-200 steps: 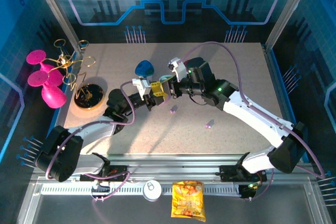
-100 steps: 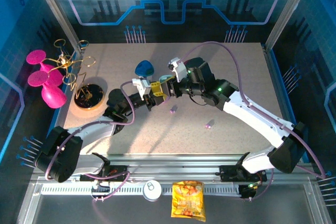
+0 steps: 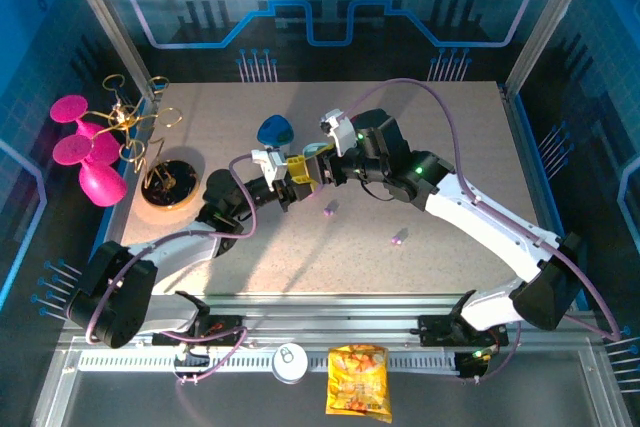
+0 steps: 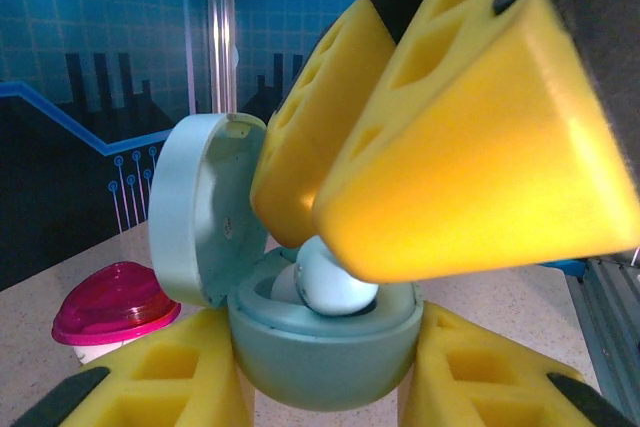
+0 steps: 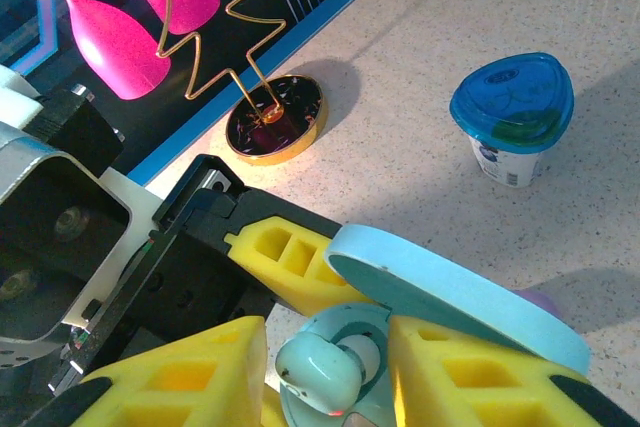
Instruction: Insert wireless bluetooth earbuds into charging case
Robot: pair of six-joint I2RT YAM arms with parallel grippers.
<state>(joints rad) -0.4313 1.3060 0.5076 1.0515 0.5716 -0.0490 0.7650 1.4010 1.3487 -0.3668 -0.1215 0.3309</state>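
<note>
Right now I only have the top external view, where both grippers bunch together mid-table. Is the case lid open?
Observer: Yes, the left wrist view shows the lid swung up off the charging case, which the left gripper clamps.
Operator: What's the right gripper holding?
Observer: The right gripper is open around a light blue earbud, which sits in the case's opening.
Operator: Anything close by?
Observer: A magenta-lidded pot stands just beyond the case.

The earbud (image 4: 335,292) lies half hidden in the charging case (image 4: 320,357) (stem probably buried), top covered by jaws.
</note>
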